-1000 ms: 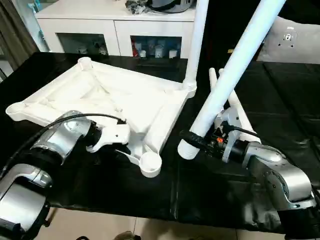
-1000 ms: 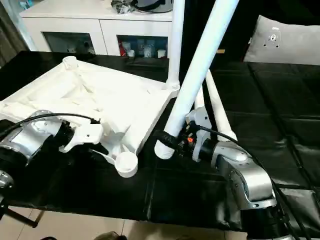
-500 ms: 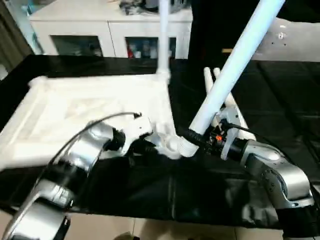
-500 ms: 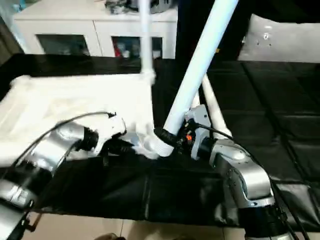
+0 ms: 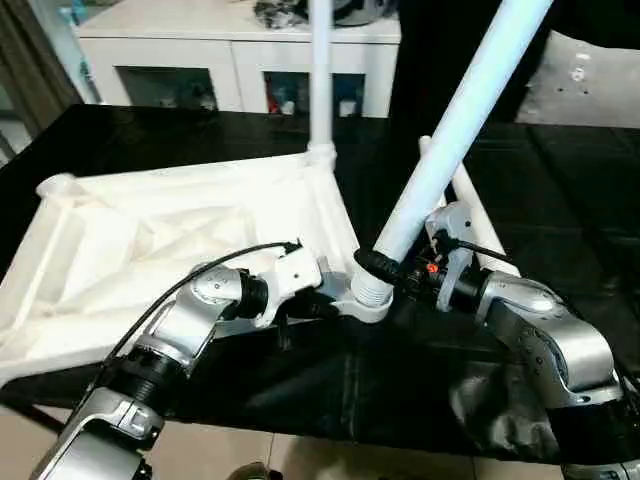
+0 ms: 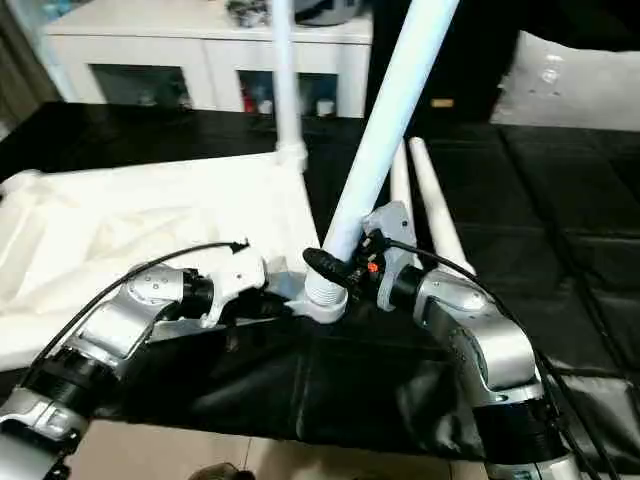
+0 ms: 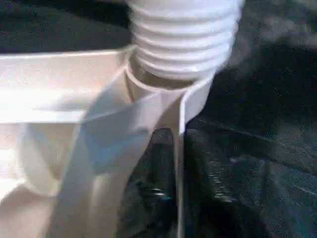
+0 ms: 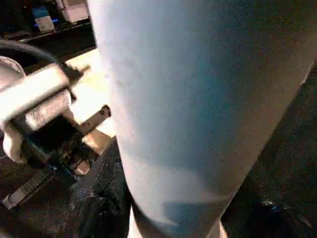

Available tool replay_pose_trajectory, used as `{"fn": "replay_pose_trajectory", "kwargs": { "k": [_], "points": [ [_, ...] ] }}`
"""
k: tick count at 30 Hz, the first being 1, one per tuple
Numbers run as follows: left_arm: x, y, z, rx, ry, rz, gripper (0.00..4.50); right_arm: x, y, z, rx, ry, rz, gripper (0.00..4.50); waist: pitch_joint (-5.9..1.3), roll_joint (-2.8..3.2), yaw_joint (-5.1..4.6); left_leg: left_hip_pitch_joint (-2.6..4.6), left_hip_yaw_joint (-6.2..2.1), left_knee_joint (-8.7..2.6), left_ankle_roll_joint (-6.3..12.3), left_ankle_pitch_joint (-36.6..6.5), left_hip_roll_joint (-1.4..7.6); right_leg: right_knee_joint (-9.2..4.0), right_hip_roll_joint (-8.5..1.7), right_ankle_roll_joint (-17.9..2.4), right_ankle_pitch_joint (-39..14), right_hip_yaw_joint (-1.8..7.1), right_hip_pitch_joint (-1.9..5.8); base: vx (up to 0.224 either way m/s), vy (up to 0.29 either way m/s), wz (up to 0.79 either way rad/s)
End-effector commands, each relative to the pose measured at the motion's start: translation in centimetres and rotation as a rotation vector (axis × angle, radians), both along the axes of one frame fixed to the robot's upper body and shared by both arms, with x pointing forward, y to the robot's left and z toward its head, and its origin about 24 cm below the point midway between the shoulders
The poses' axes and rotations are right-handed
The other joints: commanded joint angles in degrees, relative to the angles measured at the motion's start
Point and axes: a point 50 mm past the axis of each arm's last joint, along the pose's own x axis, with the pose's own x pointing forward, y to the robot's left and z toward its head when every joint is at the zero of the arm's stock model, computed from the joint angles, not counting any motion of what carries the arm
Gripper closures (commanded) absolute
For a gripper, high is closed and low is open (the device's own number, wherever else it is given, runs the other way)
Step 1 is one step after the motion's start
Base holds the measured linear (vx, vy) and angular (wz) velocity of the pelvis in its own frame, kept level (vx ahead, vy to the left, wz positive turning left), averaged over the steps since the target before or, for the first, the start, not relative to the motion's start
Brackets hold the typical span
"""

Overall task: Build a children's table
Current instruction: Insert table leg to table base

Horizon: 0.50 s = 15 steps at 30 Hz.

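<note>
children's table top (image 5: 180, 240) lay ribbed side up on the black work table (image 5: 560, 200), its near corner socket (image 5: 372, 304) close to that table's front edge, one leg (image 5: 320, 80) standing upright in the far socket and two spare legs (image 6: 425, 195) lying on open black cloth to the right. right gripper (image 5: 385, 270) was clamped around a tilted leg (image 5: 450, 130) whose threaded end (image 7: 183, 39) sat at the near socket's mouth. left gripper (image 5: 315, 300) was nearly closed, pinching the top's thin rim (image 7: 179, 148) just beside that socket; its fingertips were dark and hard to make out.

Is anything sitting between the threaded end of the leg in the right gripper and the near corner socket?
Nothing visible. The leg in the right gripper already has its threaded end at the mouth of the near corner socket, tilted. The left gripper clamps the tabletop rim beside it.
</note>
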Motion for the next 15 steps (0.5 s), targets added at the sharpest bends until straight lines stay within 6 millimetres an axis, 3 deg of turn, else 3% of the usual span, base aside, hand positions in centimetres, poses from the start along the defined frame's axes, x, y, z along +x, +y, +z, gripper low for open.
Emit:
{"fn": "replay_pose_trajectory", "kwargs": {
  "k": [1,8,15],
  "points": [
    [0.7,1.1,0.6,0.025,-0.063,0.049,3.7,0.1,0.1,0.3,0.001,-0.018,0.002,2.61,-4.24,-0.86,0.28,0.64,-0.91,-3.74,1.77,-8.42,2.53,-4.62,-4.51,-11.56,-9.95,2.53,3.04,0.0,0.0,0.0],
    [0.2,2.2,-0.1,0.065,-0.018,0.017,3.52,0.2,0.2,0.2,0.002,-0.01,0.0,2.61,-4.04,-0.55,0.2,0.91,-1.01,-4.05,0.96,-10.29,2.71,-4.85,-4.5,-10.68,-13.2,2.55,2.7,0.0,0.0,0.0],
    [0.2,2.3,-0.7,0.068,0.022,0.007,3.52,0.4,0.0,0.3,0.001,-0.017,-0.017,2.61,-4.2,-0.37,0.58,0.85,-1.03,-4.0,0.74,-9.62,2.7,-4.61,-4.53,-11.2,-10.53,2.58,2.78,0.0,0.0,0.0]
  ]
}}
